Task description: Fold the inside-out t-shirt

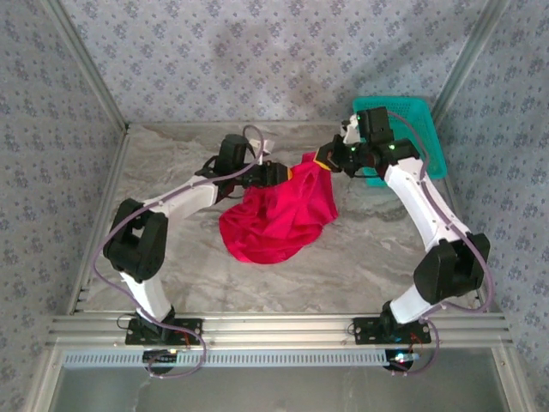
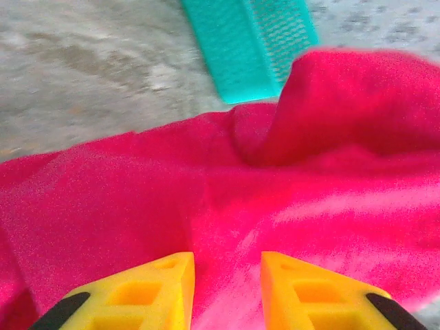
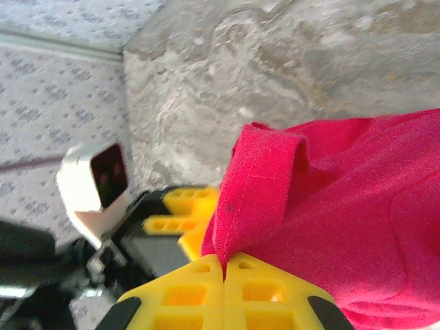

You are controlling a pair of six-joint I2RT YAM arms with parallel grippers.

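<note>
The marble-patterned table [image 1: 171, 249] carries the inside-out t-shirt [image 1: 279, 219], a red heap bunched between and below both sets of jaws. The teal mesh basket [image 1: 420, 129] sits to the right of the right jaws.

The right gripper [image 3: 223, 261] has its jaws pressed together, pinching a stitched hem that rises above their tips. The left gripper [image 2: 227, 265] has its jaws spread, with cloth lying across the gap and just ahead but not gripped.

The step in hand looks like taking hold to spread the shirt flat. Next, the left jaws probably need to close on an edge before both arms draw apart.
</note>
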